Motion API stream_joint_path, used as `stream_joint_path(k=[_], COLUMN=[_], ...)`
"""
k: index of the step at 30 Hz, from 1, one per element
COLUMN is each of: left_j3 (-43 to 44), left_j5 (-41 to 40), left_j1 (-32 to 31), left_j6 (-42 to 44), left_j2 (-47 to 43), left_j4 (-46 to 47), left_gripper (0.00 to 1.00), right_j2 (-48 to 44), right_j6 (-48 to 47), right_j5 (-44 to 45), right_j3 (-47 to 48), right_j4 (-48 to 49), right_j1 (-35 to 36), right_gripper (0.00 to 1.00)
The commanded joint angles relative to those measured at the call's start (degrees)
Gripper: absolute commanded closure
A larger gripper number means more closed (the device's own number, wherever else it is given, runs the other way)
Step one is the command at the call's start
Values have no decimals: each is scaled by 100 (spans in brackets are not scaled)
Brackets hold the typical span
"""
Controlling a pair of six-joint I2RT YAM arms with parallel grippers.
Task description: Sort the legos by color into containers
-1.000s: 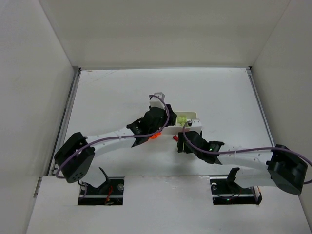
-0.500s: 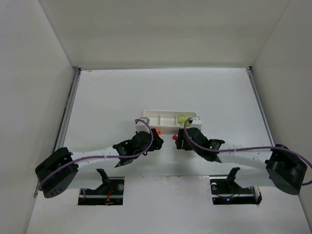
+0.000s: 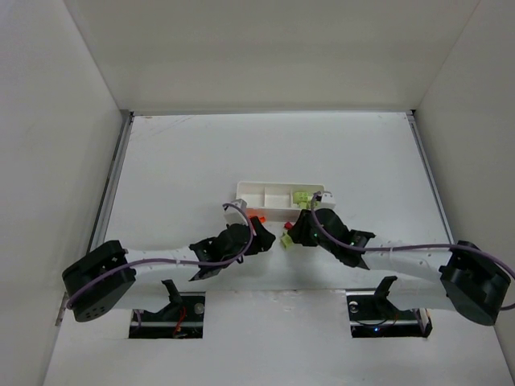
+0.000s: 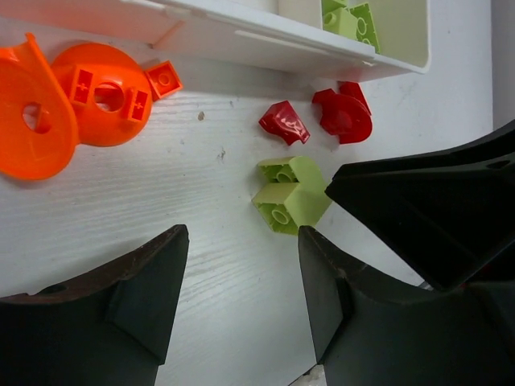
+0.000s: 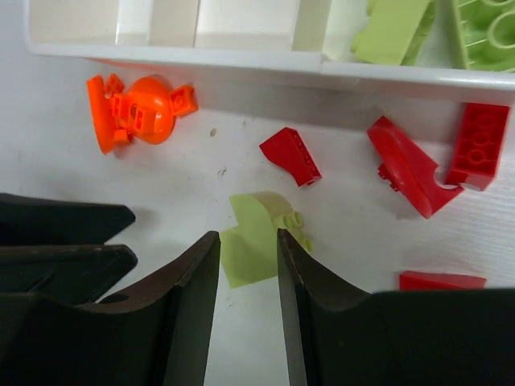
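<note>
Tray (image 3: 249, 191) of thin white plastic lies on the tabletop (image 3: 177, 161), just beyond both grippers, with its long axis running left to right in the top view. Thin dividers cut it into square compartments, and the rightmost one holds pale yellow-green legos (image 5: 394, 28).

Loose pieces sit on the matte, faintly grained tabletop just in front of the tray's near wall. Glossy orange pieces (image 4: 105, 92) with rounded, disc-like shapes are to the left. Small red pieces (image 4: 284, 123) with sloped and curved faces are to the right.

One yellow-green brick (image 4: 290, 193) lies clear of the tray, nearer the arms than the red pieces. It is a smooth, chunky block about two studs long. In both wrist views its long axis runs roughly toward and away from the tray. Round studs or sockets show on its faces toward the orange pieces.

The right gripper (image 5: 246, 241) hangs low over this brick. Its black, tapered fingers (image 5: 189, 305) are apart by a narrow gap and flank the brick. The brick's near end lies between the tips, and its far end sticks out toward the tray. I cannot tell whether the fingers touch it.

The left gripper (image 4: 241, 241) has its fingers (image 4: 137, 297) spread wide with nothing between them. The brick lies just beyond the tips, closer to the right-hand finger. The dark body of the right gripper meets the brick's other side.
</note>
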Motion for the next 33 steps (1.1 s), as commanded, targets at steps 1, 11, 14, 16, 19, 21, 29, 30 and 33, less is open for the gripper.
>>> stream_joint_path(k=[1, 11, 14, 16, 19, 21, 29, 30, 33], left_j3=[-76, 486, 679, 828, 1022, 1171, 1418, 1392, 1243], left_j5=[-53, -229, -396, -431, -432, -432, -528, -528, -598], left_j1=[-188, -618, -715, -803, -856, -812, -838, -882, -1040], left_j6=[-157, 720, 1230, 1704, 2267, 2540, 2832, 2796, 2700], left_j2=[112, 973, 1289, 1491, 1782, 2001, 2442, 2407, 2266], left_j4=[517, 571, 606, 649, 711, 676, 668, 659, 658], left_gripper=[46, 45, 45, 46, 46, 46, 48, 48, 49], right_j2=[-402, -659, -579, -562, -596, -597, -685, -685, -649], right_j6=[166, 140, 113, 122, 96, 96, -36, -36, -53], right_j5=[75, 75, 75, 75, 75, 31, -13, -13, -48], right_j3=[-175, -466, -474, -492, -536, -571, -606, -615, -650], right_j4=[332, 357, 419, 489, 533, 586, 648, 657, 753], right_j1=[-208, -596, -596, -596, -596, -596, -622, -648, -701], right_gripper=[60, 47, 46, 46, 45, 45, 44, 44, 42])
